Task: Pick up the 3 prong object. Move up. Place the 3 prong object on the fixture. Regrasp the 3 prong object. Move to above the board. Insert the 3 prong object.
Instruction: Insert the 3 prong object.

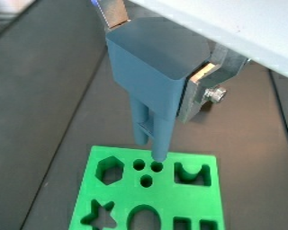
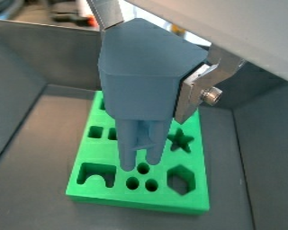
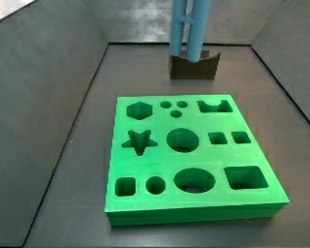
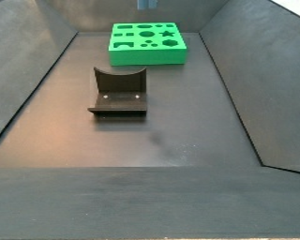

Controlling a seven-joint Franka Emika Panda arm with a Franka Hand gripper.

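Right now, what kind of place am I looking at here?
Probably a robot test cell for peg insertion, not a home or shop. A bare dark bin with sloped walls holds only a green board of shaped holes and a dark fixture. The gripper holds a blue-grey peg above the board.

The 3 prong object (image 1: pixel 150 85) is a plain light blue-grey, seen in both wrist views (image 2: pixel 140 90) above the bright green board (image 1: pixel 111 184), whose cut-outs read as darker green to near-black hollows; a side view shows its prongs (image 3: pixel 190 27) as blue bars before the dark brown fixture (image 3: pixel 194 66). The claw (image 2: pixel 147 81) is above the board, holding that blue-grey piece, and its two visible fingers are silver. The table (image 4: pixel 165 131) is a plain dull dark grey, the surrounding walls (image 4: pixel 234 56) are the same grey, and the board (image 4: pixel 146 42) is the only vivid colour there.
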